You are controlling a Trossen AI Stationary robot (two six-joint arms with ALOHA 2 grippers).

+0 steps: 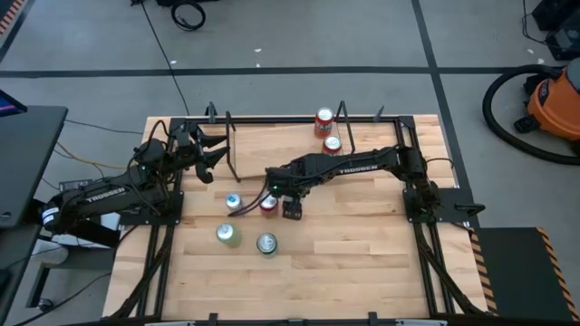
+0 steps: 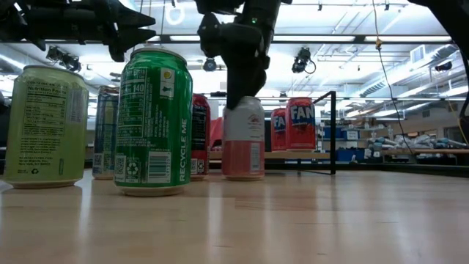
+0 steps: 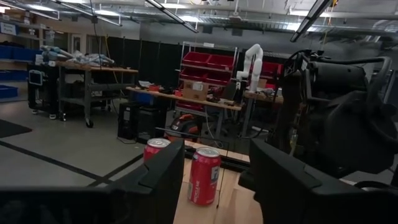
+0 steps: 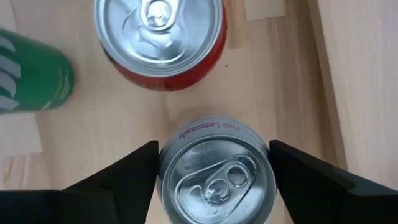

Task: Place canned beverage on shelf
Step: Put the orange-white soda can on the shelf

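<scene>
A pink lemonade can (image 4: 217, 177) stands upright on its base on the table (image 2: 243, 139), in front of the shelf. My right gripper (image 4: 214, 180) comes down on it from above (image 2: 245, 81) and is shut on it. Two red cans (image 1: 324, 120) (image 1: 332, 145) stand on the shelf (image 2: 293, 155) near its right-end black rod (image 2: 334, 132). My left gripper (image 1: 210, 149) is open and empty, raised near the shelf's left end. It looks toward the red cans (image 3: 204, 175). My right gripper pinches the pink can's upper side wall (image 4: 168, 155) between its two fingers, one on each opposite side just below the rim. The fingers (image 4: 124, 177) point straight down from above. The can stands upright with its base (image 2: 243, 176) on the table.
Close around the held can stand a red can (image 4: 160, 40), a blue can (image 1: 234, 203), a dark green can (image 2: 154, 121) and a pale green can (image 2: 47, 125). The shelf's left rod (image 1: 230, 149) stands beside my left gripper. The table's right half (image 1: 381, 235) holds no cans.
</scene>
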